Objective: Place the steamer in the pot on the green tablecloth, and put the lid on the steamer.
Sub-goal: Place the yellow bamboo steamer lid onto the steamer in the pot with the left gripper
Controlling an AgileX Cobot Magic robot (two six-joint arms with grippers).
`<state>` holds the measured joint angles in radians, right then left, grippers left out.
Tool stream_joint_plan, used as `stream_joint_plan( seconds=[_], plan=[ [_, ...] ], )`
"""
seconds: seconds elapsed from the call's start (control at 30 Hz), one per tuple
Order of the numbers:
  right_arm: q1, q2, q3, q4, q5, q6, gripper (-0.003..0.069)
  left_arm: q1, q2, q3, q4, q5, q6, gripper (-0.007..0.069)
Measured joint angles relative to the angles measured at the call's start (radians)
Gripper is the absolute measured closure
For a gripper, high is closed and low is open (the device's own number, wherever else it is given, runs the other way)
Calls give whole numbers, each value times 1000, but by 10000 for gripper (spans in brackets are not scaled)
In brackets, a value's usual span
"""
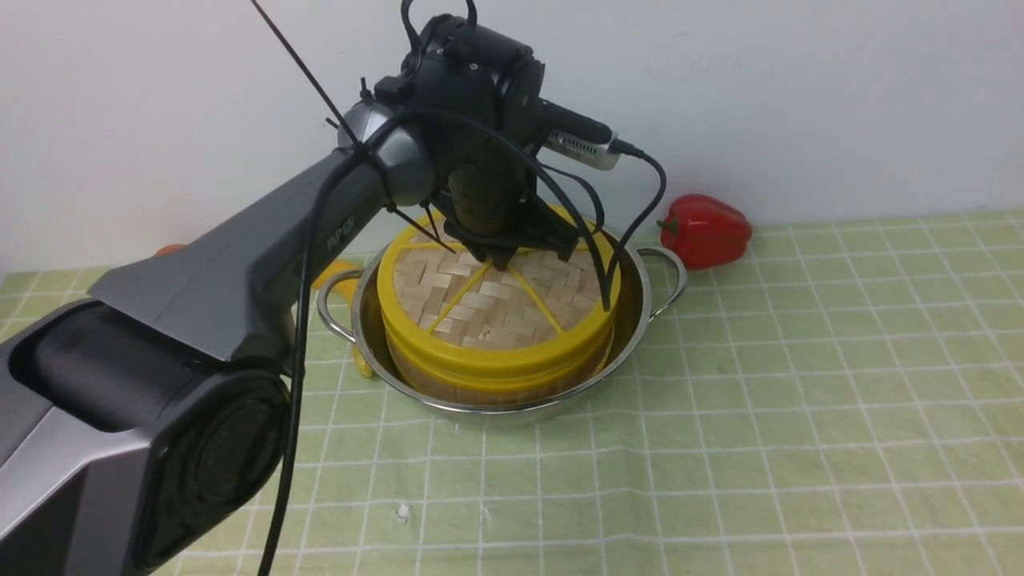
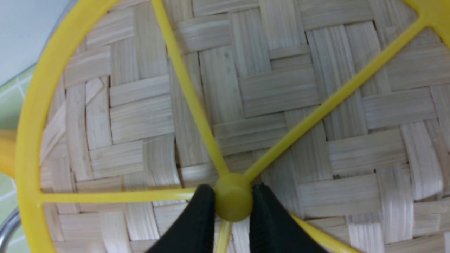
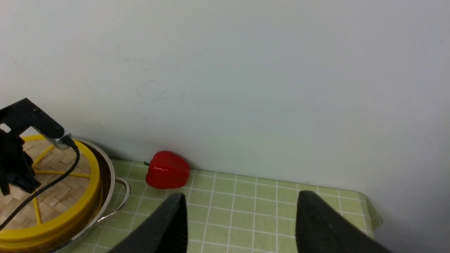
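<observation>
**Two black fingers (image 2: 197, 218) clamp the lid (image 1: 488, 300) at its hub**

You see the lid lying flat on the steamer (image 1: 480, 390), yellow rim over yellow rim, just above the centre of the front view. Your left gripper (image 1: 500, 258) reaches in from above and pinches the small yellow hub (image 2: 232, 200) where the spokes meet. The left wrist view shows one finger pressed against each side of it.

The steamer stands inside the pot (image 1: 644, 316). Its bamboo wall shows beneath the lid, a ring of shiny steel runs around it, and a loop handle juts out at either side. Whatever the steamer holds is covered. The pot rests on the green tablecloth (image 1: 720, 448), which fills the lower half of the frame.

Right of the pot, close to the white wall (image 1: 800, 96), lies a red pepper (image 1: 708, 230), near the handle but apart from it. Left of the pot, behind your left arm, a yellow object (image 1: 340, 274) peeks out, too hidden to name.

Your right gripper (image 3: 239, 218) shows only in its own wrist view. Its jaws are spread wide with nothing between them, above the cloth and well apart from the pot.
</observation>
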<state>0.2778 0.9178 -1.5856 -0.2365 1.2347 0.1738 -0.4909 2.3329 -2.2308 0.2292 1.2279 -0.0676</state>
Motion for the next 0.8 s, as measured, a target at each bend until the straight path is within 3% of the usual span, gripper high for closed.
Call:
stream_joint_plan(
  seconds=[0.8],
  plan=[
    [0,0,2,0,0,1,239,-1,-5,-7,-29,5,-12,508]
  ],
)
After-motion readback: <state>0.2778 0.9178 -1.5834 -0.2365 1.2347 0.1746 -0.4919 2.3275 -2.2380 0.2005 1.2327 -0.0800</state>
